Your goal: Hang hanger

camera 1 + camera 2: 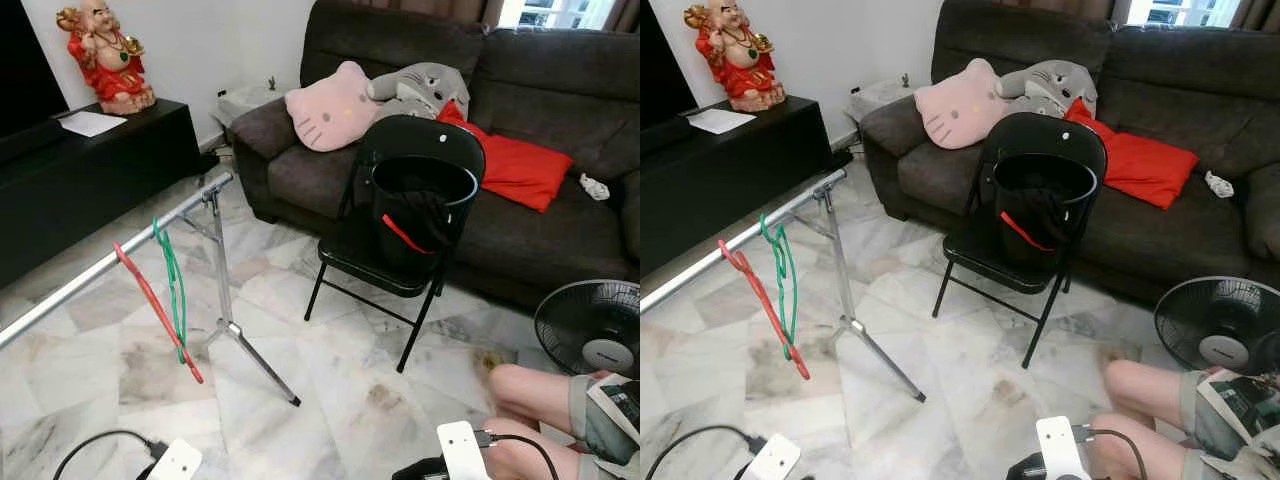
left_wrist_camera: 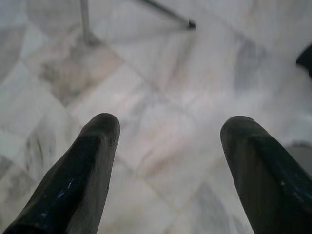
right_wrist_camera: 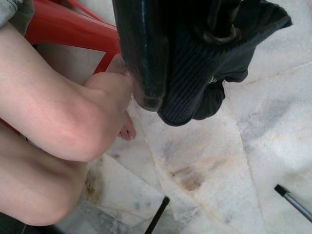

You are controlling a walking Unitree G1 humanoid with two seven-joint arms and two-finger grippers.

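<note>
Marble floor spread pale and veined across the living room, with a dark sofa along the back wall carrying a pink cat cushion, a grey plush and a red pillow. Before the sofa stood a black folding chair with a black basket on its seat. At the robot's left a silver rail ran on a tripod stand, and two hangers hung from it side by side: a red hanger and a green hanger. A black cabinet held a red figurine. A fan stood at the right, near a seated person's bare knee. The head views gave that layout; the left wrist view added the left claw, fingers spread wide apart above bare floor and holding nothing. The right wrist view showed the right claw closed on a dark garment, just beside the person's leg and a red stool.
</note>
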